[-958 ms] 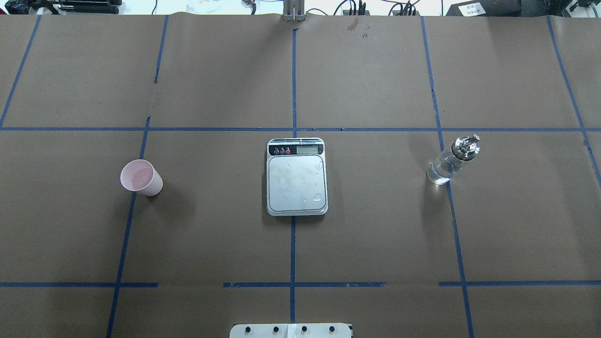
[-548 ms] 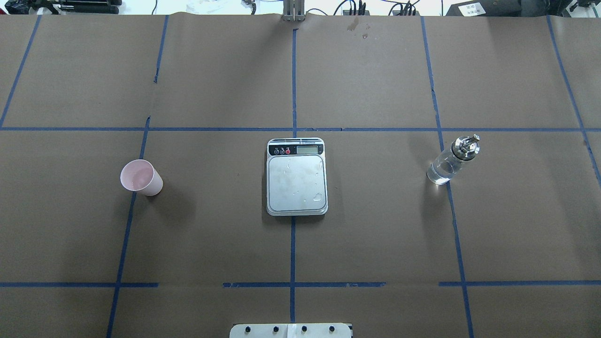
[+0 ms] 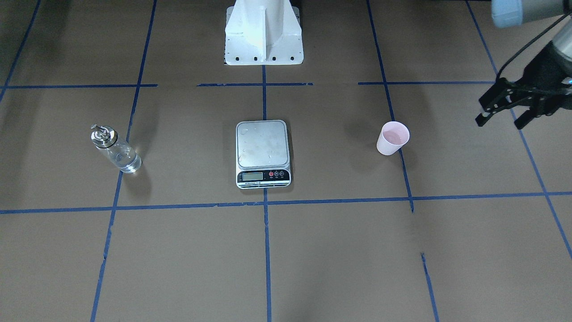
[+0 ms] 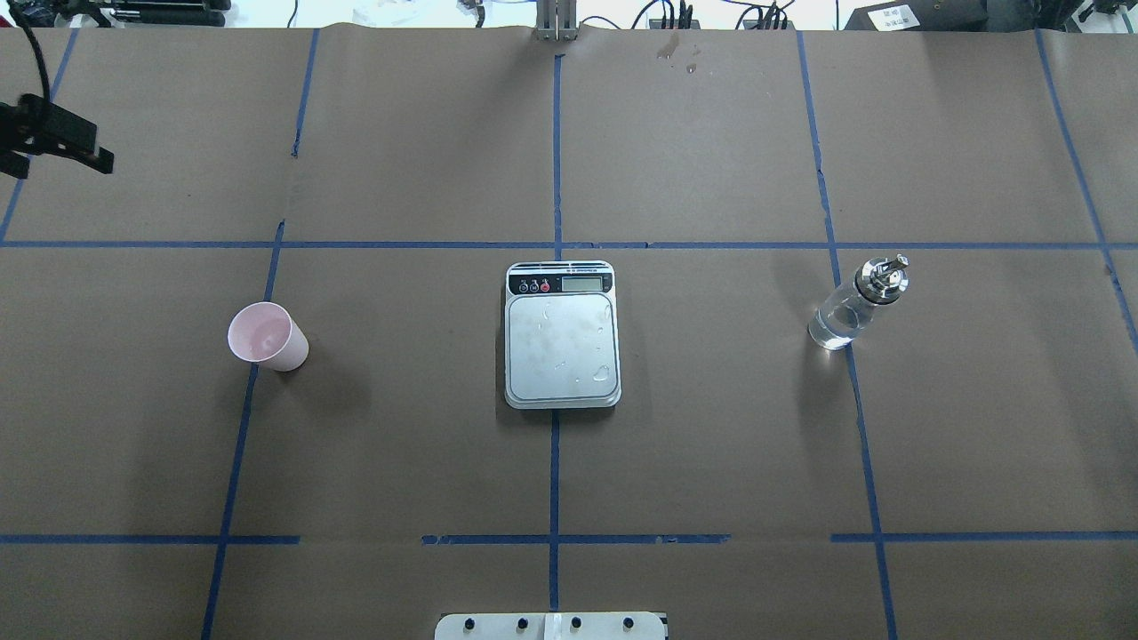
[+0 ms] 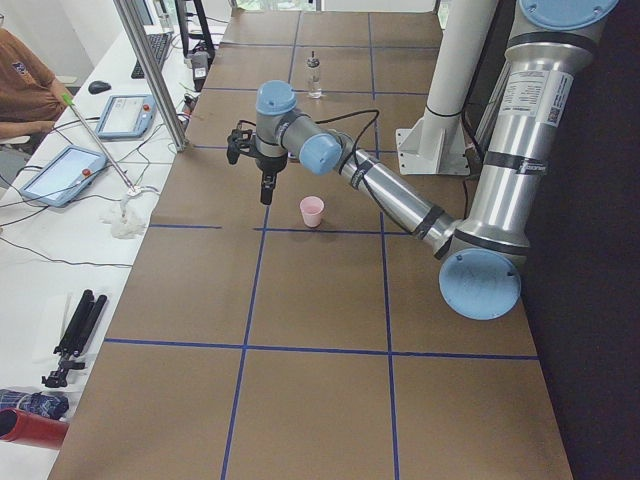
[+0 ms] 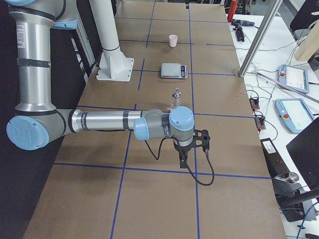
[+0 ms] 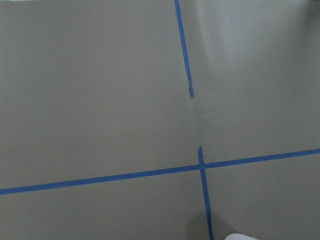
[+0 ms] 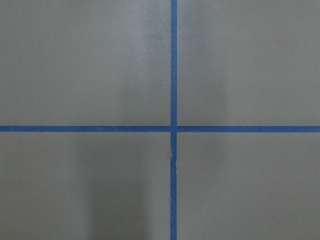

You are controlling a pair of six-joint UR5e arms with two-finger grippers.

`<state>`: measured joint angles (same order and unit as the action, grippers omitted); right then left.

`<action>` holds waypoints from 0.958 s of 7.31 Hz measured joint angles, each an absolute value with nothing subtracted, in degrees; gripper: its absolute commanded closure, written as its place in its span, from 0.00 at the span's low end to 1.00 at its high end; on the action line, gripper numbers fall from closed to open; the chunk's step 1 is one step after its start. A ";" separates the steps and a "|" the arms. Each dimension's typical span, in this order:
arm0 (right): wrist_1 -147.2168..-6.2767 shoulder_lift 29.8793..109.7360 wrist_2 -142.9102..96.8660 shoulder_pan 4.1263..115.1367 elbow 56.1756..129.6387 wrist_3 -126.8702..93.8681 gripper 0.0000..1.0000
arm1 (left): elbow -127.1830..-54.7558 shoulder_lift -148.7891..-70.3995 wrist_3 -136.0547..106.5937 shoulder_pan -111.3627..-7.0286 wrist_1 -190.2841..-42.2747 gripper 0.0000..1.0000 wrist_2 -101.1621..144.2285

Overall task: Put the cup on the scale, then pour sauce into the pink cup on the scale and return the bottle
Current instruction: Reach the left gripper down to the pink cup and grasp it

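Six cameras covered one paper-topped table [image 4: 711,444]. The overhead one sat behind the robot's base [image 4: 551,626], looking forward and down; the front one faced that base from across, steeply down. Both shared the scale [image 4: 562,347], cup [image 4: 265,336] and bottle [image 4: 852,309], mirrored left to right. Side cameras looked along the table from each end. Wrist cameras hung close above blue tape [image 8: 173,75].
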<state>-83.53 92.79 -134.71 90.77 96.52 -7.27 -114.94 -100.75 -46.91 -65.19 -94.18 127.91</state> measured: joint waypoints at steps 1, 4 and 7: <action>-83.46 92.81 -134.68 90.70 96.41 -7.45 0.00 | -115.51 -99.79 -54.18 -61.07 -96.10 0.00 124.51; -83.41 92.76 -134.99 90.62 96.70 -7.47 0.00 | -115.05 -95.28 -70.67 -48.36 -104.79 0.00 113.64; -83.43 92.50 -135.08 90.61 96.82 -7.53 0.00 | -111.91 -95.52 -73.41 -44.47 -106.85 0.00 110.90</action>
<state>-83.43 92.50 -135.08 90.61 96.82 -7.53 -111.91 -95.52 -73.41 -44.47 -106.85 110.90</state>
